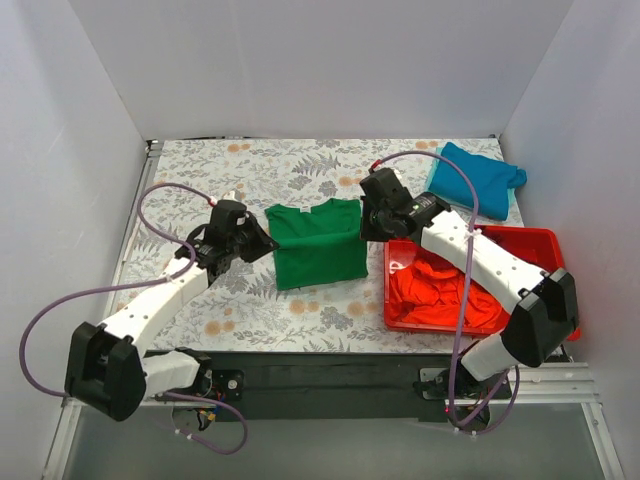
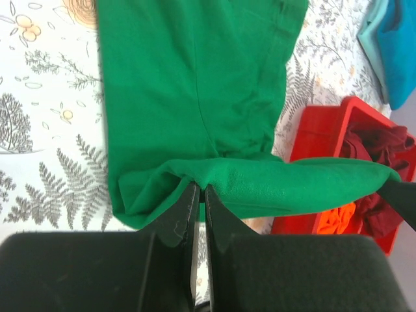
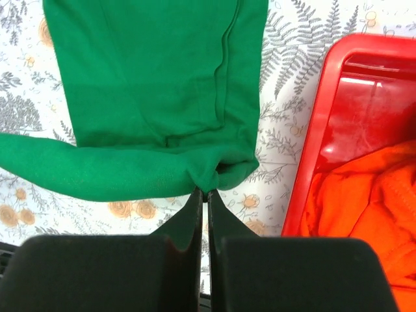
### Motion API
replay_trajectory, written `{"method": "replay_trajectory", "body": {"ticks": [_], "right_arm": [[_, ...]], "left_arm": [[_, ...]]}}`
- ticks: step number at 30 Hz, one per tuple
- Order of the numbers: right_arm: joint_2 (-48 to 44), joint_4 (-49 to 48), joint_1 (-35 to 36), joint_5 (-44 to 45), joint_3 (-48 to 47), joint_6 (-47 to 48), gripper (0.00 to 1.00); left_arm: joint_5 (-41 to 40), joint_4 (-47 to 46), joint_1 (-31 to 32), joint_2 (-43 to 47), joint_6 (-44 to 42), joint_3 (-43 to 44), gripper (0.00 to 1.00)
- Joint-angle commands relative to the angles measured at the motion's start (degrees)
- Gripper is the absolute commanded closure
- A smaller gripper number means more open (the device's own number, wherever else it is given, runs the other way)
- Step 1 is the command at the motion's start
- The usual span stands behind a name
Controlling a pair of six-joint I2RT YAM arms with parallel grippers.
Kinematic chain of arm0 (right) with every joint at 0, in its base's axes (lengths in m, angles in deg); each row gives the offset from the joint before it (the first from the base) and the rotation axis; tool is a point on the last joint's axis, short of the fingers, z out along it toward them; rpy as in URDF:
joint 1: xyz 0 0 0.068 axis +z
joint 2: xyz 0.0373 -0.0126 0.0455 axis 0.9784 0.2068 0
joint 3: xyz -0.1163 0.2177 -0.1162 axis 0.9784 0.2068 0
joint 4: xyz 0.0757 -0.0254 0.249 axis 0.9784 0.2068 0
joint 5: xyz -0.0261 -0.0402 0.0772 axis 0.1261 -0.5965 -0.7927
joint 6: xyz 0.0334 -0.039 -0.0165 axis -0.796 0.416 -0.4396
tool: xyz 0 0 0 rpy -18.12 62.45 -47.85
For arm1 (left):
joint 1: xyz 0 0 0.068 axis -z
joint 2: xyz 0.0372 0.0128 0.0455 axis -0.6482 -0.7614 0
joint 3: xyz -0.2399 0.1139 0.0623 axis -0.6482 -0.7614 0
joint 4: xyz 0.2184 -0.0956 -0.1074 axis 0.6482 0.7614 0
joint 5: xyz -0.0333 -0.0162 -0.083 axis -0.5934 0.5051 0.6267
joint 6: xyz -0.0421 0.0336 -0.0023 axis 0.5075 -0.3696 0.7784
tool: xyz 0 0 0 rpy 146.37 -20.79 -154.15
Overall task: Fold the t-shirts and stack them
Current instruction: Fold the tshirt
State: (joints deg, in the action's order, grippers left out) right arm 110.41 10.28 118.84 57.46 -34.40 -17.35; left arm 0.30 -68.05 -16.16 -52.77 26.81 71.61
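The green t-shirt (image 1: 318,245) lies on the flowered table in the middle. My left gripper (image 1: 262,238) is shut on its far left edge (image 2: 214,175). My right gripper (image 1: 368,222) is shut on its far right edge (image 3: 214,174). The held edge is lifted and stretched between the two grippers. The teal blue t-shirt (image 1: 474,180) lies folded at the far right. The orange-red t-shirt (image 1: 440,290) lies crumpled in the red tray (image 1: 545,242). A dark maroon t-shirt (image 2: 380,146) shows in the tray in the left wrist view.
The red plastic tray stands at the right near edge, under my right arm. White walls close off the table at the left, back and right. The table cloth (image 1: 200,170) has a fern and flower print.
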Motion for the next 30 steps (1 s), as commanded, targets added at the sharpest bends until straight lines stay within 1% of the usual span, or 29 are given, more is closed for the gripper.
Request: {"method": "replay_trajectory", "body": {"ticks": [1, 11, 24, 30], "right_arm": [[2.10, -2.72, -2.80, -2.00, -4.60, 3.49, 0.99], [10.45, -2.90, -6.49, -4.99, -12.07, 7.26, 0.99], [17.92, -2.72, -10.01, -7.89, -19.63, 9.99, 0.99], [22.14, -2.72, -11.42, -9.47, -22.97, 11.05, 0.99]], "left_arm": [[-1.80, -3.52, -1.13, -3.62, -0.76, 3.87, 1.00], [0.13, -5.63, -4.74, -10.31, -2.35, 7.57, 1.00], [5.23, -10.02, -9.83, -18.05, -3.22, 10.56, 1.00], [5.23, -10.99, -11.33, -22.79, -4.02, 11.97, 1.00]]}}
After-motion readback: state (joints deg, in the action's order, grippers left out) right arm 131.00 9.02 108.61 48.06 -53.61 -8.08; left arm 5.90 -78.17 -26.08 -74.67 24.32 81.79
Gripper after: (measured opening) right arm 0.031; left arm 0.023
